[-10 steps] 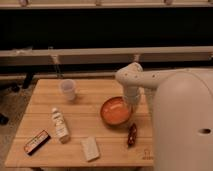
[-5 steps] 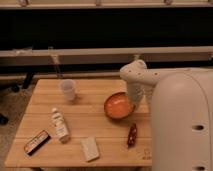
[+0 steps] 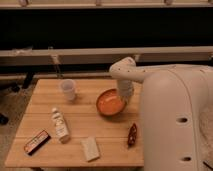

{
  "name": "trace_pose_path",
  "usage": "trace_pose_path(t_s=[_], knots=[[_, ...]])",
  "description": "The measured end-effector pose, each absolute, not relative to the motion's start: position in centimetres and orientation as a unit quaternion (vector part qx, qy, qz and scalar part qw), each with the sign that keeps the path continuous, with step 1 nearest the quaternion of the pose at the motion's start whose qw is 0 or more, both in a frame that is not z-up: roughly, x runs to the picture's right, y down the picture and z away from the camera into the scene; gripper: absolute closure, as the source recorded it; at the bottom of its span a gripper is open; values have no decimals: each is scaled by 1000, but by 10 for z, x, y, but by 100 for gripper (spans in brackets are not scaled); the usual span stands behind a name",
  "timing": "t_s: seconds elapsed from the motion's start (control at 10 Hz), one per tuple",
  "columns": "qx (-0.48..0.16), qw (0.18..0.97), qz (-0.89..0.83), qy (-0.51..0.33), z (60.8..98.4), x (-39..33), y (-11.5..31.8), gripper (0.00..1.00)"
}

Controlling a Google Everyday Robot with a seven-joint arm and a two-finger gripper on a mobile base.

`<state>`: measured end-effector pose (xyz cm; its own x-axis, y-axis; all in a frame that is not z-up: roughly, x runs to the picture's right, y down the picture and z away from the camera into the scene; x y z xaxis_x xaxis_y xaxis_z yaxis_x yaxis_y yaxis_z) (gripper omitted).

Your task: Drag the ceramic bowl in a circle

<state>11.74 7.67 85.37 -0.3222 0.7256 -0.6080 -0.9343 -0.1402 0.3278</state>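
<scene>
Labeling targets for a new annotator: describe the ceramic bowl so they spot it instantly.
On the wooden table, look to its right side, just below the gripper at the end of the white arm. The ceramic bowl sits there: round, shallow, glossy orange, the widest item, unlike the small translucent cup to its left.

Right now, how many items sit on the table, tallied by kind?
Bowls: 1, the ceramic bowl, with the gripper at its right rim
Cups: 1
Bottles: 1
Flat packets: 2
Dark red item: 1
Total: 6
</scene>
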Motion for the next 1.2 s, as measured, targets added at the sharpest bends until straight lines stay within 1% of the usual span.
trace_pose_path(t_s=[0.3, 0.7, 1.2], knots=[[-161, 594, 718, 324, 858, 85, 72, 100], [-182, 655, 668, 304, 843, 33, 89, 100], [-202, 703, 610, 303, 824, 21, 112, 100]])
